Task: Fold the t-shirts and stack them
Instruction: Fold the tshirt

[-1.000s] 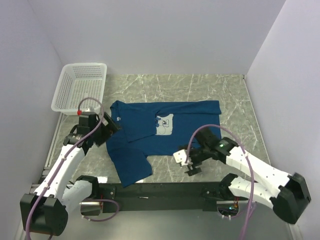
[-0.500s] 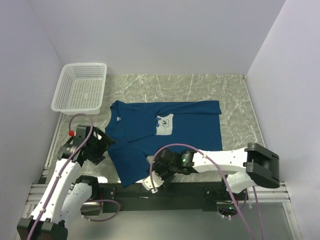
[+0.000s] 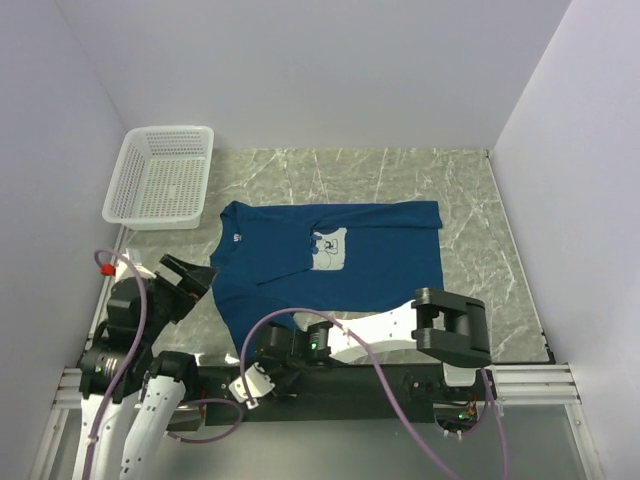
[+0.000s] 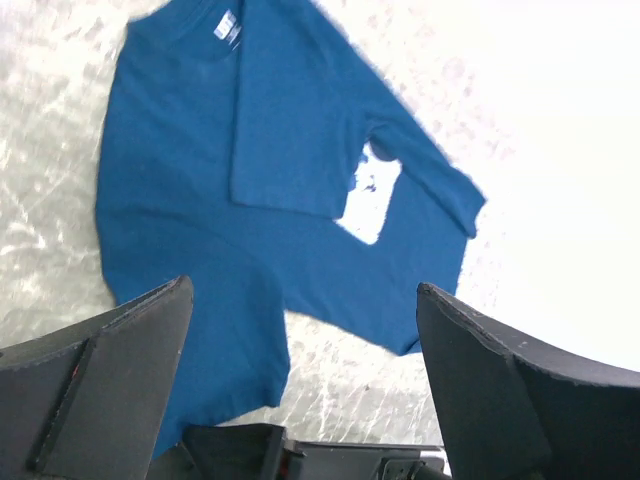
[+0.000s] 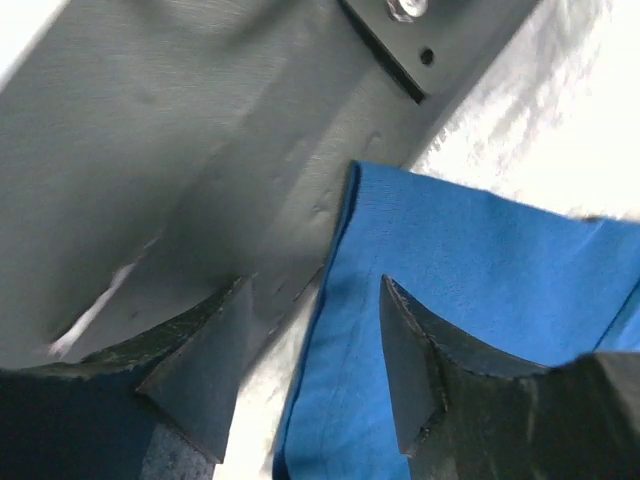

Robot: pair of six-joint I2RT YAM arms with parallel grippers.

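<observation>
Navy t-shirt (image 3: 340, 265) spread across the tabletop (image 3: 400, 180), long axis left to right. Its near-left corner is straddled by the right gripper (image 5: 312, 300), parted and unclamped. The left gripper (image 4: 302, 290), wide apart, is held farther off.

Lab test booth: plain white walls (image 3: 300, 70) enclose marble tabletop (image 3: 400, 175).

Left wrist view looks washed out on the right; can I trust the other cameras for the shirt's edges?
Left wrist: the table right of the t-shirt is blown out white, the shirt itself readable. Right wrist: marble overexposed too, fingers soft, hem fairly crisp. Top external: evenly lit, little glare.
</observation>
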